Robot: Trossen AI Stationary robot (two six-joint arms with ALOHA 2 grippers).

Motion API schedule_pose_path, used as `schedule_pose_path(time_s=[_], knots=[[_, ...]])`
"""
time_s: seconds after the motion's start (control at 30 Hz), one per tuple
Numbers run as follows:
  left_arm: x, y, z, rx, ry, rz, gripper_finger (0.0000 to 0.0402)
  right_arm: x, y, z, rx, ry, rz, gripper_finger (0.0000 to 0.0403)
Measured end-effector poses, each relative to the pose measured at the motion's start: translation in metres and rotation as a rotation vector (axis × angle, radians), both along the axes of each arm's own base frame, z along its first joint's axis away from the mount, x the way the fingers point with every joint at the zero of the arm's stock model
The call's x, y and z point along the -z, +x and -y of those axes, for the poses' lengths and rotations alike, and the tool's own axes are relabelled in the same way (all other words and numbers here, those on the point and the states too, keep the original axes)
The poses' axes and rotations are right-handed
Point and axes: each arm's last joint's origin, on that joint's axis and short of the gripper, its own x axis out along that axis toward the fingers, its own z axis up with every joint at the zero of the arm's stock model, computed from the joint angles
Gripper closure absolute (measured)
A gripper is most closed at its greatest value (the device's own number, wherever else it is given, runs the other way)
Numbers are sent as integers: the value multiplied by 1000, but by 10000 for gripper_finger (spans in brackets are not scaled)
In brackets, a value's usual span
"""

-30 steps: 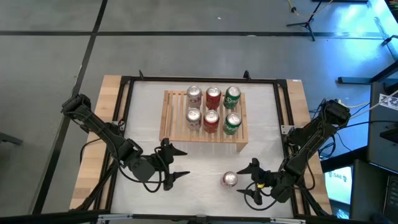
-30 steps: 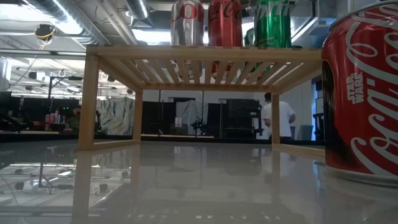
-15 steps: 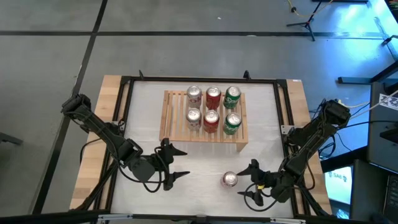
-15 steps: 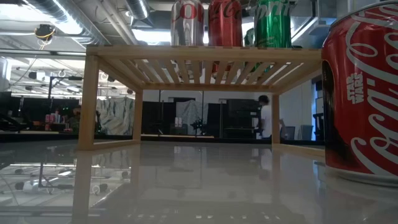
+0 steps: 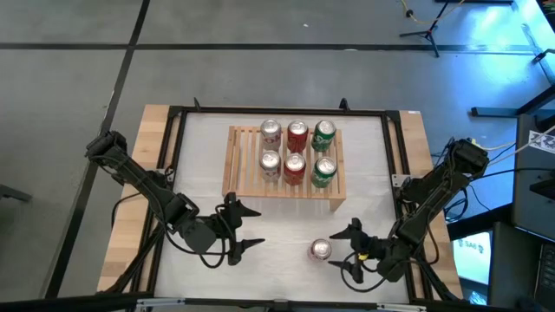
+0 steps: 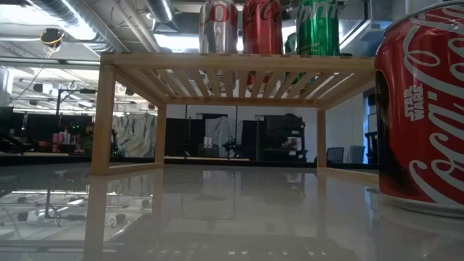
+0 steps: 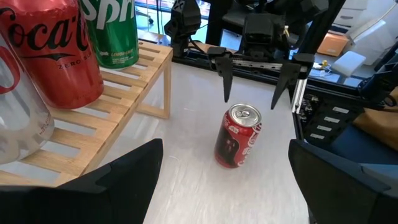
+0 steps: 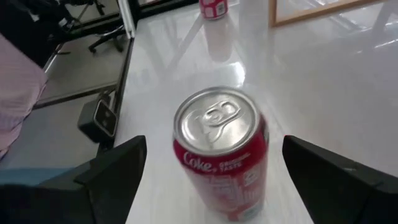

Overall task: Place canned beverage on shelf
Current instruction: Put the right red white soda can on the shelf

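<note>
A red cola can point(image 5: 320, 250) stands upright on its base on the white table, near the front edge; it also shows in the low view point(image 6: 424, 109). My right gripper point(image 5: 350, 254) is open just to the can's right, its fingers spread on either side of the line to the can point(image 8: 221, 152) without touching it. My left gripper point(image 5: 250, 228) is open and empty, left of the can point(image 7: 238, 137). The light wooden shelf point(image 5: 244, 165) stands behind on short legs and carries several cans.
The cans on the shelf are silver, red and green, in two rows point(image 5: 297, 152); the shelf's left part is bare slats. A black frame point(image 5: 173, 130) runs around the table. Open tabletop lies between the shelf's front and the loose can.
Neither gripper nor the can has moved. A person in the room behind the table has walked out of sight in the low view.
</note>
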Motion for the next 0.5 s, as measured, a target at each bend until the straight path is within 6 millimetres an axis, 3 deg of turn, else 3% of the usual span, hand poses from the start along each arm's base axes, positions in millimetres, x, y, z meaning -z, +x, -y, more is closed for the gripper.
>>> schedule_pose_path(time_s=[0.5], knots=[[0,0,0,-2,-2,3,64,17,19,-3,-7,18,-10,33]])
